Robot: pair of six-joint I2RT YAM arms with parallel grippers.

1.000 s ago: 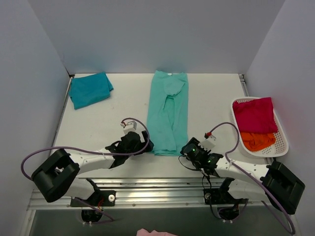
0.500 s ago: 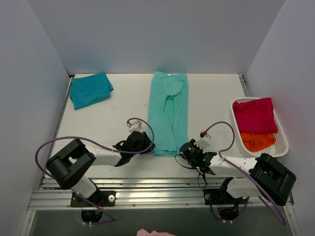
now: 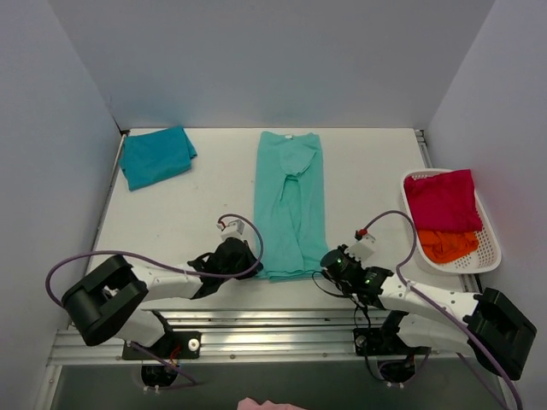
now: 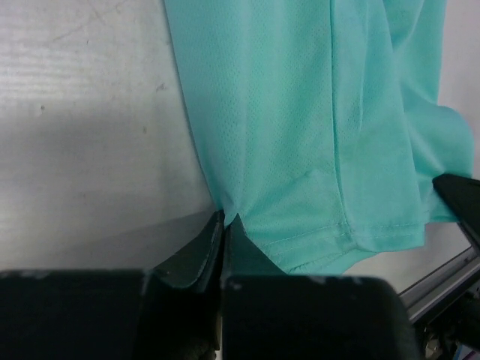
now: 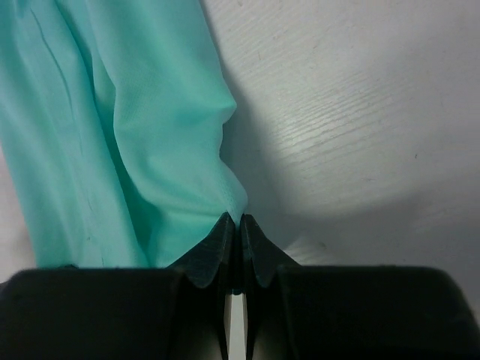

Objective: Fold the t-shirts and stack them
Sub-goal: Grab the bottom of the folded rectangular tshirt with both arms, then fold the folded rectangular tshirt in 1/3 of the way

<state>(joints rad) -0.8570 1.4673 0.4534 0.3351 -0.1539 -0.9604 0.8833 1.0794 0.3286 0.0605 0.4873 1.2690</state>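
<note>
Now the mint-green t-shirt (image 3: 291, 205) sits a bit closer to me than it did a second ago. Its far end has come away from the back wall, and its near end has slid toward the edge of the table (image 3: 188, 213) where the arms are fixed. The left arm has pulled back too. I think this little tug is meant to make the shirt flat and straight, so the next fold comes out neat. The left claw (image 4: 223, 229) is pressed together on the near left corner of the shirt's bottom edge, pinching the cloth. The right claw (image 5: 234, 229) is pressed together on the near right corner, pinching it the same way. The shirt lies in the middle of the table as one long strip with its sides already folded in. Its long way runs from me to the back wall. The neck points away from me, at the far end, and the bottom edge points at me. It looks nearly straight, with some soft wrinkles down the middle. The teal-blue t-shirt (image 3: 156, 155) is already folded small and lies in the far left corner, well apart from the mint one. So I judge one shirt is done, and this one is about half folded and not yet stacked.
</note>
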